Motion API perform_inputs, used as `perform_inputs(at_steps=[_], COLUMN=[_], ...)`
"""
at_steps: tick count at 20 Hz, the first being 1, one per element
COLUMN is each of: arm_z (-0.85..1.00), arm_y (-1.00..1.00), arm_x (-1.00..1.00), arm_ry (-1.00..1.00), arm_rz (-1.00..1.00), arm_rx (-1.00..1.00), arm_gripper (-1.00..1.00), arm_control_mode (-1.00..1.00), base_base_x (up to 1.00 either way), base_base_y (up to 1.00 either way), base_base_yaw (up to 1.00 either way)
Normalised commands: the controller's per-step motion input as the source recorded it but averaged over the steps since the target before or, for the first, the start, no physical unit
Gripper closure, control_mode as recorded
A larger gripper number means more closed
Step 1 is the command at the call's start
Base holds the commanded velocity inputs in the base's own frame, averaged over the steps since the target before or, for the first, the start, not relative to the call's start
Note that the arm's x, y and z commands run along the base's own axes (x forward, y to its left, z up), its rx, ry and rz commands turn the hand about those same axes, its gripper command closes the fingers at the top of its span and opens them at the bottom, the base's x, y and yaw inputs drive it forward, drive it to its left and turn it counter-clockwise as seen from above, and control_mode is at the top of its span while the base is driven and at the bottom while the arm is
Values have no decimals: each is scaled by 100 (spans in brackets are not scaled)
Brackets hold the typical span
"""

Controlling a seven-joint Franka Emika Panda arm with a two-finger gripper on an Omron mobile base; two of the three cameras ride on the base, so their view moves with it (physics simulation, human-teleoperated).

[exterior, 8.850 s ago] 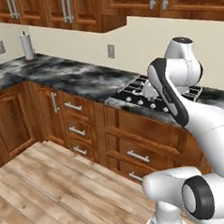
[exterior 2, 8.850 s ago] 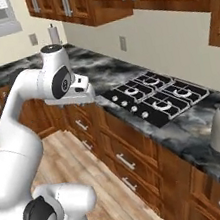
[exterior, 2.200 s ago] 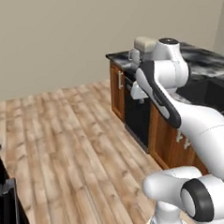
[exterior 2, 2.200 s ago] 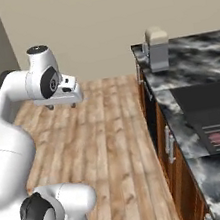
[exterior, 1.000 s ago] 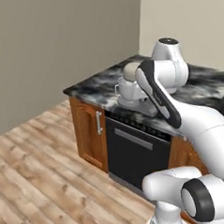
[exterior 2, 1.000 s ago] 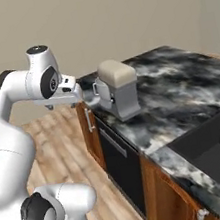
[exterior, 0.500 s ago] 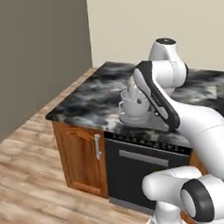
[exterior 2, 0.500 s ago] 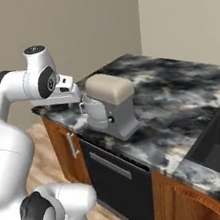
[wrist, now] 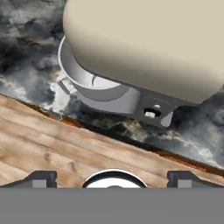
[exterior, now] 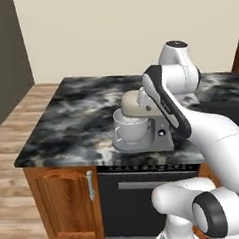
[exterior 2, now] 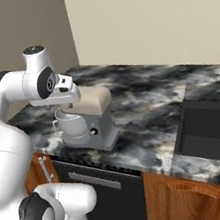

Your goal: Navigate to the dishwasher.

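The dishwasher (exterior: 132, 211) is a flat black front under the marble counter, directly ahead of the base, and its silver bar handle (exterior: 155, 183) runs near the top edge. In the right base view the dishwasher (exterior 2: 113, 195) sits low in the middle, partly behind my white body. My gripper (exterior 2: 67, 106) hangs over the counter edge just above a beige stand mixer (exterior 2: 90, 116). In the hand view the gripper (wrist: 113, 178) is open, its fingertips (wrist: 41, 177) spread wide with nothing between them.
The stand mixer (exterior: 138, 126) with its steel bowl (wrist: 83, 76) stands on the dark marble counter (exterior: 66, 124). A brown wooden cabinet door (exterior: 61, 205) is left of the dishwasher. A dark sink (exterior 2: 211, 128) lies to the right. Wooden floor (wrist: 61, 148) runs below the counter edge.
The base has driven and turned, so the whole scene has shifted. The counter, mixer and dishwasher now stand squarely in front and closer. The arm's pose is unchanged.
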Motion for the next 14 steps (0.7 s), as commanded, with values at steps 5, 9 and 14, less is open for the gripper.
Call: perform_inputs(at_steps=[5, 9, 14], arm_z=[0, 0, 0], arm_y=[0, 0, 0], arm_x=[0, 0, 0], arm_ry=[0, 0, 0], arm_rz=[0, 0, 0], arm_rx=[0, 0, 0], arm_gripper=[-100, -100, -100], arm_control_mode=[100, 100, 100], base_base_x=[73, 69, 67], base_base_y=[28, 37, 45], base_base_yaw=[-53, -48, -36])
